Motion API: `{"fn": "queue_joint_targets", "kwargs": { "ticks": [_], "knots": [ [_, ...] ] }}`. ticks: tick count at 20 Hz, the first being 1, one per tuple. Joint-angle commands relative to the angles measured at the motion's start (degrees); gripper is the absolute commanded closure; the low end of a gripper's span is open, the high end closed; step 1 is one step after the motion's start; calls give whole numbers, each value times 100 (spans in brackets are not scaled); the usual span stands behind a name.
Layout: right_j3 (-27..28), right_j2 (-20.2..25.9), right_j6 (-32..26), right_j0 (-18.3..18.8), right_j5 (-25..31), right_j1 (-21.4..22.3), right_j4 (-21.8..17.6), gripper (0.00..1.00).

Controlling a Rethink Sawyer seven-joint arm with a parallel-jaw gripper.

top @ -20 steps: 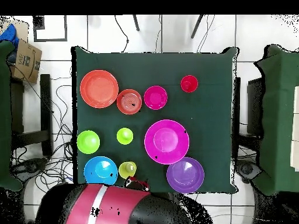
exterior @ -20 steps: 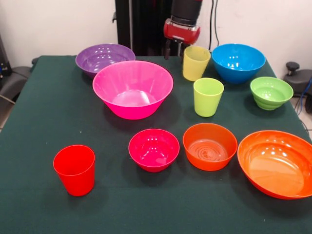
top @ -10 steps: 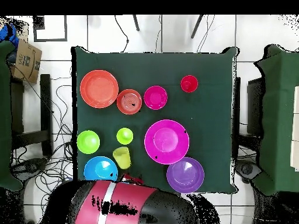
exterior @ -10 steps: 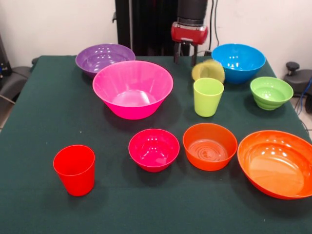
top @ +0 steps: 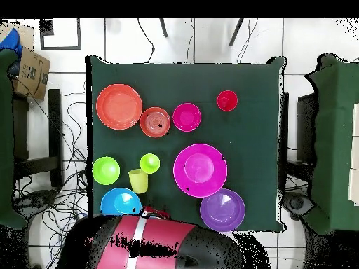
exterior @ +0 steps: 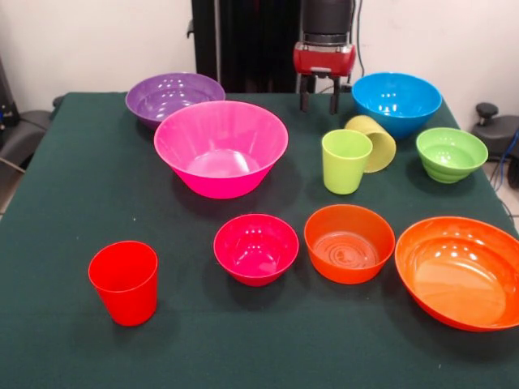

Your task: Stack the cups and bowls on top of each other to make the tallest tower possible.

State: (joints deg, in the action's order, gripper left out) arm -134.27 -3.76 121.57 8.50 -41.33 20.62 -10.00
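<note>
1. The gripper (exterior: pixel 322 101) hangs open and empty above the table's far edge, beside the blue bowl (exterior: pixel 396 103).
2. The pale yellow cup (exterior: pixel 373 142) lies tipped on its side against the lime green cup (exterior: pixel 345 161).
3. Nothing is stacked.

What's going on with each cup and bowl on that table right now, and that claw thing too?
Pale yellow cup: tipped on its side, leaning against the lime green cup.
Lime green cup: upright, empty.
Red cup: upright, empty, alone.
Large pink bowl: upright, empty.
Purple bowl: upright, empty.
Blue bowl: upright, empty.
Ribbed green bowl: upright, empty.
Magenta bowl: upright, empty.
Small orange bowl: upright, empty.
Large orange bowl: upright, empty.
Gripper: open, holding nothing.
</note>
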Motion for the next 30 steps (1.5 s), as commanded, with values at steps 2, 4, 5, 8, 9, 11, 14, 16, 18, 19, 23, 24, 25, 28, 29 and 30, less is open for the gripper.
{"fn": "queue_joint_targets", "kwargs": {
  "ticks": [2,4,5,8,9,11,14,16,18,19,23,24,25,28,29,30],
  "knots": [
    [689,535,892,176,139,-75,-246,0],
    [675,534,883,202,147,-59,-282,0],
    [672,539,879,221,149,-56,-308,0],
    [630,532,871,217,178,8,-288,0],
    [612,532,864,215,196,40,-282,0],
    [593,539,851,229,233,83,-293,0],
    [567,517,815,239,289,180,-303,0],
    [539,470,765,210,390,284,-249,0],
    [523,387,716,148,467,383,-148,0],
    [531,329,678,103,513,416,-80,0],
    [559,63,478,-87,783,663,194,0],
    [572,-21,419,-143,868,722,263,0],
    [584,-105,361,-199,954,780,332,0],
    [624,-410,210,-440,1088,909,539,0],
    [644,-506,190,-526,1099,919,604,0],
    [677,-573,188,-586,1054,886,641,0]
  ]
}}
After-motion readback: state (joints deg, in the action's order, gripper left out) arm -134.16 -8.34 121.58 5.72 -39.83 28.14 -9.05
